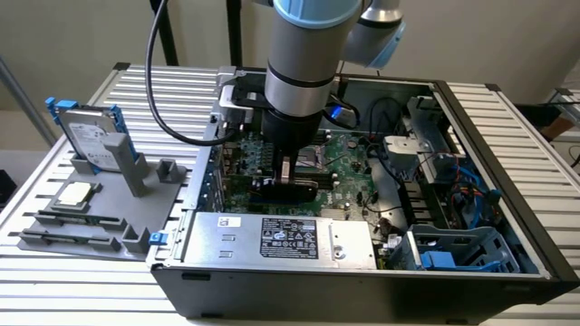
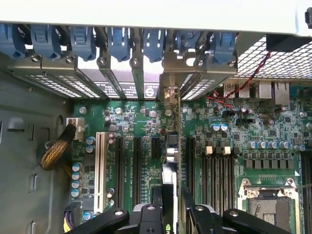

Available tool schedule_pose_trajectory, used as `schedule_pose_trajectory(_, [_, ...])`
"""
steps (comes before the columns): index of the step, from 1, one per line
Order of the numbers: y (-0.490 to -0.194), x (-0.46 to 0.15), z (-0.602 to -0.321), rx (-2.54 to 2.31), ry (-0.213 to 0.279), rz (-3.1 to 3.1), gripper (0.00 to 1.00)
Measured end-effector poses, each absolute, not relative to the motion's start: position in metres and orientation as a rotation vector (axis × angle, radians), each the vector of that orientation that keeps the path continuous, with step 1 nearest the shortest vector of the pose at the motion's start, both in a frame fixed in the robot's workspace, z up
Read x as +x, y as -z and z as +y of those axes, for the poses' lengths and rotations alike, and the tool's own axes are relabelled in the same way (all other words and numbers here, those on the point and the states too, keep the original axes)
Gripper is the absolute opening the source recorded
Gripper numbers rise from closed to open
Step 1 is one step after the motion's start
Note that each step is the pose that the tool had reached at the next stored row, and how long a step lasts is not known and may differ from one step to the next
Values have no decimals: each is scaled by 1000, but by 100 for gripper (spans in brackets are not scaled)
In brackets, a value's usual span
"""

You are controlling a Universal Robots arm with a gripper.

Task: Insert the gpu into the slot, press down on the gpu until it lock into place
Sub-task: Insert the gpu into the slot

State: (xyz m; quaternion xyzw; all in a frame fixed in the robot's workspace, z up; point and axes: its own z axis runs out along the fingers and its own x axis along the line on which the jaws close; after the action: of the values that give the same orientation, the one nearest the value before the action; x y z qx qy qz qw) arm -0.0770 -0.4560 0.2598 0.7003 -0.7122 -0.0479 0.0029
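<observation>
Gripper (image 2: 171, 207) jaws clamp the gpu (image 2: 171, 146) by its faces, edge-on and upright, so its connector edge meets the motherboard (image 2: 131, 122) squarely. In the exterior view the card stands mid-frame, probably over the slot, though seating is unclear.

Slatted table (image 1: 534, 136): PC case (image 1: 363, 295), jig (image 1: 168, 204)

gpu (image 1: 295, 192): matt black plastic | power-supply box (image 1: 227, 238): dull silver metal | motherboard (image 1: 352, 170): glossy green
</observation>
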Motion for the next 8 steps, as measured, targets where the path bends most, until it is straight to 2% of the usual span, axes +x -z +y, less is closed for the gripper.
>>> schedule_pose_trajectory(8, [-258,-77,-456,2201,150,-2228,26])
